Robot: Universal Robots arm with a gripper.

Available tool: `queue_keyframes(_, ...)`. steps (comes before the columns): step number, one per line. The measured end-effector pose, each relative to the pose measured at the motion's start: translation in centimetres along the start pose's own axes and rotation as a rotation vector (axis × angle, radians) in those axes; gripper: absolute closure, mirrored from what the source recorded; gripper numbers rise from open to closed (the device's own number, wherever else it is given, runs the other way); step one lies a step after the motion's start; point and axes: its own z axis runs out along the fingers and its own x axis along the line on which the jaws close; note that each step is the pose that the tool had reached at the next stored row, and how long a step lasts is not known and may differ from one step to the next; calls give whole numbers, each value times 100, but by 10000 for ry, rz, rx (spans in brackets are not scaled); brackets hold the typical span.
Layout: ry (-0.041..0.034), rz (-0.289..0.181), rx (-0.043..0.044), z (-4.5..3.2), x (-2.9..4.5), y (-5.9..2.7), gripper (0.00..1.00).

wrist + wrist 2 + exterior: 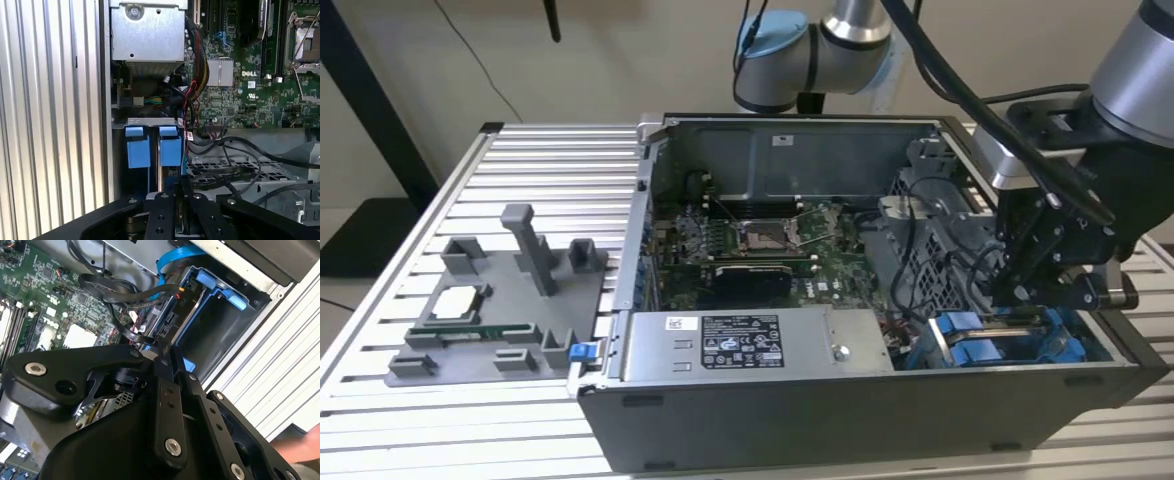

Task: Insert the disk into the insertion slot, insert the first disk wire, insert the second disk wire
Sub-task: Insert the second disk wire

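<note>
The disk stands on edge low in the insertion slot, a grey bay with blue tabs at the case's front corner, on the exterior view's right. My gripper is just above the back edge of that bay. In both wrist views its fingers stand close together over the disk's blue-framed edge, and the gripper looks shut on it. Loose black disk wires lie beside the bay, their ends near the fingertips. The contact itself is hidden by the gripper body.
The grey power-supply box sits beside the bay along the case's front wall. The motherboard with its silver socket fills the case floor. A flat blue cable curves past the bay. A grey fixture with small parts rests on the slatted table.
</note>
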Motion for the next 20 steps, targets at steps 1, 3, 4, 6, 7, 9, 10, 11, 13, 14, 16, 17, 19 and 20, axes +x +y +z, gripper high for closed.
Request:
queue_keyframes(1, -1, 0, 3, 1, 0, 0, 100)
queue_keyframes(3, -30, 0, 9, 13, 1, 0, 100)
queue_keyframes(4, -67, 2, 9, 23, 2, 1, 100)
queue_keyframes(6, -143, 5, 10, 43, 4, 2, 100)
queue_keyframes(7, -180, 7, 9, 56, 6, 3, 100)
queue_keyframes(9, -264, 11, 7, 79, 8, 4, 100)
queue_keyframes(10, -289, 13, 6, 90, 9, 2, 100)
queue_keyframes(11, -291, 13, 6, 97, 9, 1, 100)
queue_keyframes(13, -288, 13, 6, 108, 10, -2, 100)
queue_keyframes(14, -288, 12, 6, 113, 11, -4, 100)
queue_keyframes(16, -288, 13, 6, 123, 12, -4, 100)
queue_keyframes(17, -289, 13, 6, 128, 12, -4, 100)
queue_keyframes(19, -287, 12, 6, 130, 13, -5, 100)
queue_keyframes(20, -286, 12, 6, 131, 13, -5, 100)
